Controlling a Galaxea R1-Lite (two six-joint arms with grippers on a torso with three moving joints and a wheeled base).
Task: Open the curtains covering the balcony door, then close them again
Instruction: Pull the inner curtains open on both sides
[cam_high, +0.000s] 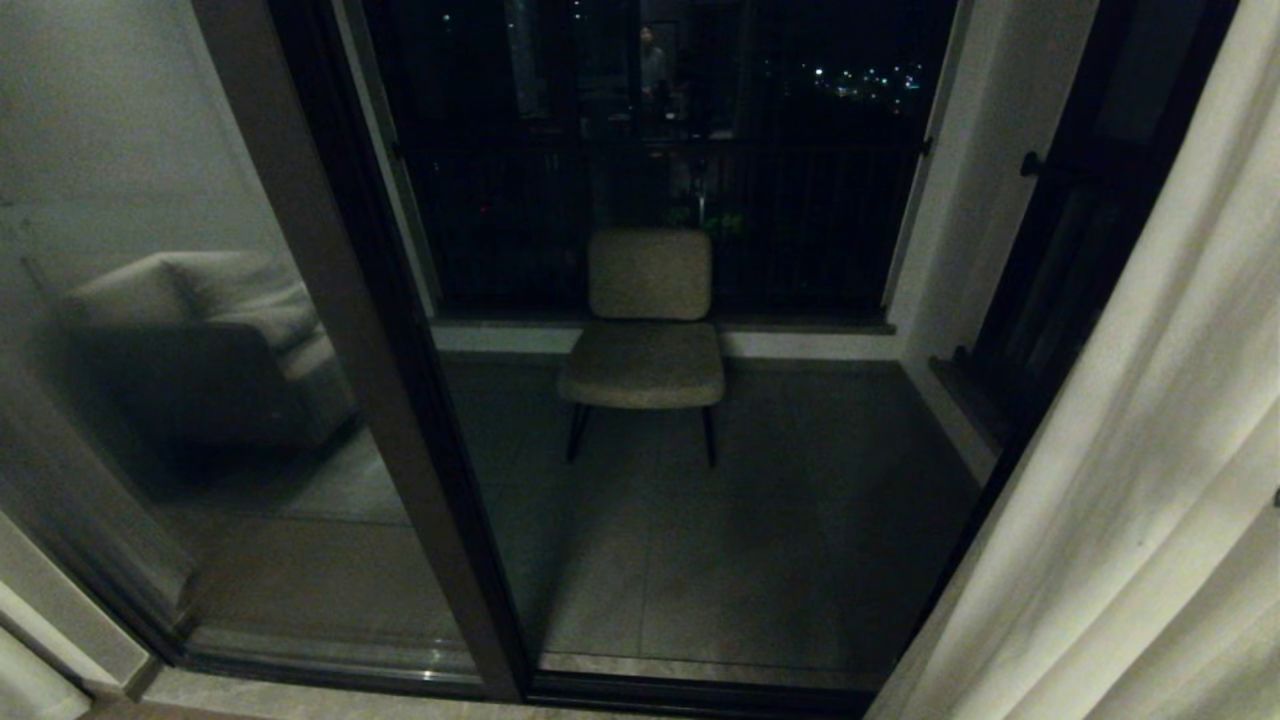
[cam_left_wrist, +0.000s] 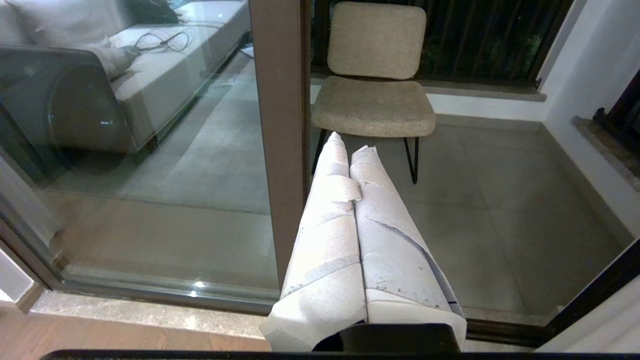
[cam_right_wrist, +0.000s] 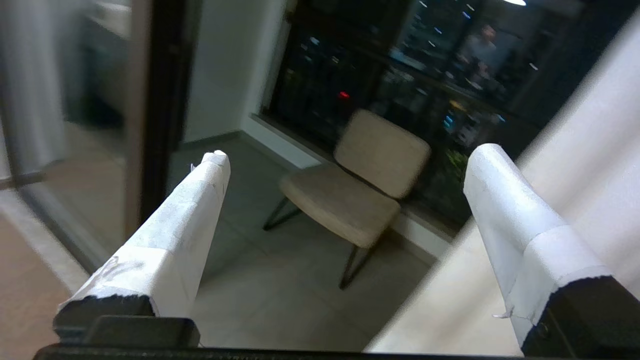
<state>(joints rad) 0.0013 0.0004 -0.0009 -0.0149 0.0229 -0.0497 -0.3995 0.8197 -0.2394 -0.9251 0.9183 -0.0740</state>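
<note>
Spread wide, the right gripper (cam_right_wrist: 345, 160) held nothing; the left gripper (cam_left_wrist: 350, 147) sat pressed together. With the curtains (cam_high: 1150, 450) bunched at three o'clock beside the balcony door (cam_high: 340, 330), pinching one full pleat seemed wise.

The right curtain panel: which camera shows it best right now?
Head view: the curtain runs down the whole right edge, pleats visible. The right wrist view shows a blurred strip behind the open right gripper; the left wrist view only a corner.

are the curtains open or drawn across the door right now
Open: the curtains hang bunched at the right, and the balcony door glass and chair beyond show uncovered.
</note>
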